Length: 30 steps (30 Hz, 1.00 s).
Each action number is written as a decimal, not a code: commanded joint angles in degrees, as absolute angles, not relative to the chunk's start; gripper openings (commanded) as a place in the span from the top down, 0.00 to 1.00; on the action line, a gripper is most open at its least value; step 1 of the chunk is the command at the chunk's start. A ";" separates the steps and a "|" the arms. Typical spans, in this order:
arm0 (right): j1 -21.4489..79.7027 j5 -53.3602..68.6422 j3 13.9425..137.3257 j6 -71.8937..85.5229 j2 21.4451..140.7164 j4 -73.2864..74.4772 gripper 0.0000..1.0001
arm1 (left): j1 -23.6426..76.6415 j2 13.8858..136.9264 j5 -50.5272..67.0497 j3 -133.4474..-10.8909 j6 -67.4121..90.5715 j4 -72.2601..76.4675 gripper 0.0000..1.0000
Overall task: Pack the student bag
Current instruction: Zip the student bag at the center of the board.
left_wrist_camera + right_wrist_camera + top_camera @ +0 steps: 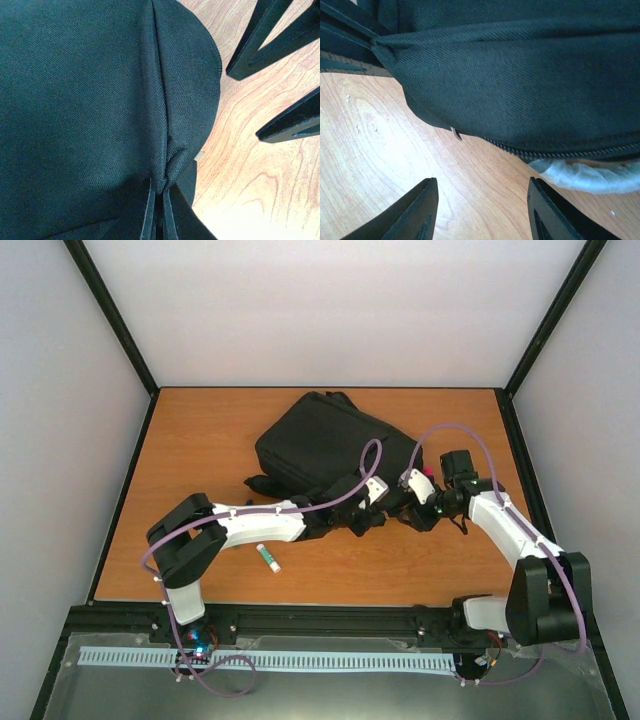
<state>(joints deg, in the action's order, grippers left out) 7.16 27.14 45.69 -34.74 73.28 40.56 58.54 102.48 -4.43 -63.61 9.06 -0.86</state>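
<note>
The student bag [320, 440] lies flat on the tabletop [200, 440], shut as far as can be seen. Both arms work at the bag's near edge.

Left jaws: closed together on a fold of fabric [162, 170] at the bag's near corner, pinching it along a seam.

Right jaws: apart, empty, low over the bare wood just beside the bag's zip [560, 150]. A small metal tab [455, 132], probably the zip pull, shows at the bag's lower edge between the fingers' line and the fabric. A piece of clear plastic [585, 176] shows under the zip line; whether it sits inside or beneath the bag cannot be told.

A white tube with a green label [268, 557] lies near the bag, apart from it, on its near-left side.

Step in hand, as judged: opening the bag. The left grip anchors the fabric. The next move calls for the right jaws to advance to the tab, close on it, and draw along the zip against the left hold.
</note>
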 commanded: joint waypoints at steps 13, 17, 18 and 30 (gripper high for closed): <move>8.96 34.84 42.09 -37.16 74.92 30.25 0.51 | 57.83 104.43 -2.94 -67.11 19.74 5.45 0.99; 9.43 34.72 41.04 -37.12 75.44 28.51 0.53 | 57.83 104.58 -2.81 -67.13 19.93 5.24 0.99; 9.63 34.71 40.86 -37.12 75.49 28.12 0.54 | 57.81 104.70 -2.90 -67.15 19.93 5.10 0.99; 10.20 33.86 40.19 -40.16 74.12 31.92 0.62 | 57.74 103.79 -2.12 -65.85 23.74 6.32 0.99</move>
